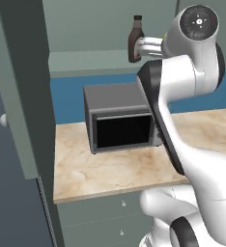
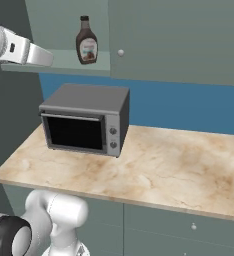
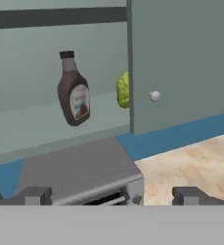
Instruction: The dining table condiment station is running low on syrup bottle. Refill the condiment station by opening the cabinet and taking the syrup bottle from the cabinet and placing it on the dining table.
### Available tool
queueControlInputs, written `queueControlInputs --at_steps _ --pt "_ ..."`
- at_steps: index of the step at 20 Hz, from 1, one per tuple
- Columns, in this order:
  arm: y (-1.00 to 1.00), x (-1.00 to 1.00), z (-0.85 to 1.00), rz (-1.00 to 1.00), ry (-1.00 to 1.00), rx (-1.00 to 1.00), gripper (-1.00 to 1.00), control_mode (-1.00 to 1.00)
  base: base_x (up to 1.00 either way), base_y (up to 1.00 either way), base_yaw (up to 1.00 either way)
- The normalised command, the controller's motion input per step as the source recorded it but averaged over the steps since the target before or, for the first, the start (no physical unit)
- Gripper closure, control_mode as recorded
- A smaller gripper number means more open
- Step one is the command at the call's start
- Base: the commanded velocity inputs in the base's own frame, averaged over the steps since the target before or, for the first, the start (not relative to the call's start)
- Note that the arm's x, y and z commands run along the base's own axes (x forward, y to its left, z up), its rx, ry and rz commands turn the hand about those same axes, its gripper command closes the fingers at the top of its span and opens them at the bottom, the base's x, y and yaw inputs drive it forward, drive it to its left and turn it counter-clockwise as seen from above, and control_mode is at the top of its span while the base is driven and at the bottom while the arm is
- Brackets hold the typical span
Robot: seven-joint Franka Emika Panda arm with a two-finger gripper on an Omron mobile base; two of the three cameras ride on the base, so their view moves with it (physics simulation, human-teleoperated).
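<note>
Brown and tall, the syrup bottle (image 3: 73, 93) stands upright on the bottom shelf of the cabinet (image 2: 69, 30), whose left door is swung open while the right door (image 3: 181, 62) with its small round knob (image 3: 154, 96) is shut. Below the shelf a grey toaster oven (image 2: 84, 120) sits on the marble worktop (image 2: 164, 170).

From the hand view, the tool (image 3: 111, 196) points toward the bottle from well apart, its two dark tips standing wide of each other with nothing between them. A yellow-green thing (image 3: 123, 89) peeks from behind the edge of the shut door, just beside the bottle; I cannot tell what it is.

My guess is that the bottle will handle as a light, stiff plastic squeeze type. It looks smooth, so it may slip in a loose pinch, and its tall narrow neck makes it easy to tip if nudged high up. The broad body under the sloped shoulders, about where the label sits, looks like the best place to take hold: it gives flat-ish sides for the tips and keeps the grip near the weight. The cap and neck seem too slim and high for a steady carry.

A pale label with a reddish patch covers the front of the body, but any brand or writing on it is too small and blurred to read.
</note>
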Motion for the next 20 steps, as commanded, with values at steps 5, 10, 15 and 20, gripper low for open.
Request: queueControlInputs --at_steps 5,10,15,20 --pt "0.0 0.56 0.0 0.0 0.0 -0.05 -1.0 -1.0 0.0 0.0 0.0" --pt "0.0 0.5 0.0 0.0 0.0 -0.02 -1.0 -1.0 0.0 0.0 0.0" --pt "0.0 0.61 0.0 0.0 0.0 0.0 -1.0 -1.0 0.0 0.0 0.0" --pt "0.0 0.63 0.0 0.0 0.0 0.0 -1.0 -1.0 0.0 0.0 0.0"
